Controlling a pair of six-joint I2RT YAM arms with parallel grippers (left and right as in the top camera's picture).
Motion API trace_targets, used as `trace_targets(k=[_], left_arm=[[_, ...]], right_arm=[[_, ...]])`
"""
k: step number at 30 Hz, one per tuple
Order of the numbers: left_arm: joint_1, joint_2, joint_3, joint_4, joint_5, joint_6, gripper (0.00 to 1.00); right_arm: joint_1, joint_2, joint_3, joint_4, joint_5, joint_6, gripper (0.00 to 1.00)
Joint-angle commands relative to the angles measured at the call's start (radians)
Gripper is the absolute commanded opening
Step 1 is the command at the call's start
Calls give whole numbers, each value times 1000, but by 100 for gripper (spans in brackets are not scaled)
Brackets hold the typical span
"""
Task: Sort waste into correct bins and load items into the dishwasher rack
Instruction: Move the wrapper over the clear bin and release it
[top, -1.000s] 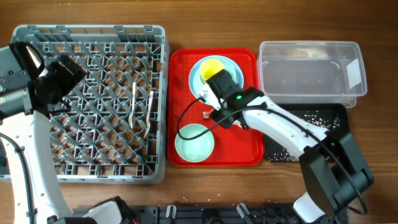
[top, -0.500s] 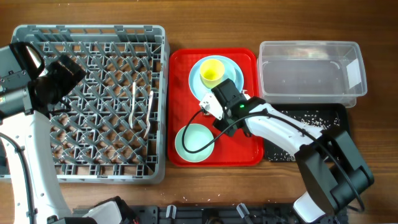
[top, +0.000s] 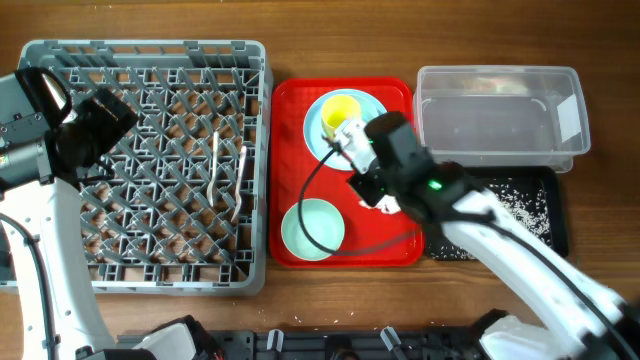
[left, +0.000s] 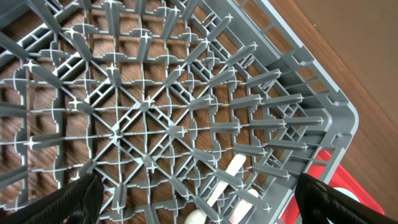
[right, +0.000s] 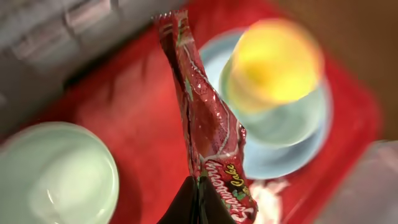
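Observation:
In the right wrist view my right gripper (right: 199, 196) is shut on the small red printed snack wrapper (right: 208, 134), which hangs above the red tray (right: 149, 118). Below it are the yellow cup (right: 273, 59) on the light blue plate (right: 283, 152), the pale green bowl (right: 56, 177) and the white napkin (right: 267, 199). Overhead, that gripper (top: 362, 183) hovers over the tray between the plate (top: 322, 130) and the bowl (top: 312, 228). My left gripper (top: 100, 125) hangs open over the grey dishwasher rack (top: 145, 60), where the white spoon (top: 238, 182) and fork (top: 214, 160) lie.
The clear tub (top: 495, 120) stands at the right, with the black tray (top: 545, 215) holding rice-like scraps in front of it. The right arm stretches from the lower right across the black tray. Bare wooden table surrounds everything.
My right gripper has shut on the red wrapper and lifted it off the red tray, with the arm rising. The left arm has stayed still.

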Motion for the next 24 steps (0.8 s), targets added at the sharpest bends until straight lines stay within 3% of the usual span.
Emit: trace_targets(k=[1, 4, 10, 14, 18, 21, 23, 24], left_arm=[[5, 2, 10, 2, 12, -6, 100], [5, 2, 10, 2, 12, -6, 100], [5, 2, 10, 2, 12, -6, 100], [5, 2, 10, 2, 12, -6, 100], [5, 2, 10, 2, 12, -6, 100], [5, 2, 10, 2, 12, -6, 100], [5, 2, 10, 2, 12, -6, 100], [5, 2, 10, 2, 12, -6, 100]], right_arm=[[-13, -104, 11, -53, 335, 91, 4], [-127, -103, 10, -56, 519, 239, 5], [-450, 98, 10, 101, 317, 248, 6], [-486, 175, 10, 151, 283, 245, 47], [-485, 97, 11, 171, 296, 260, 57], [-458, -19, 11, 108, 24, 260, 65], [-425, -85, 11, 26, -262, 272, 78], [-375, -119, 11, -70, -447, 285, 79]])
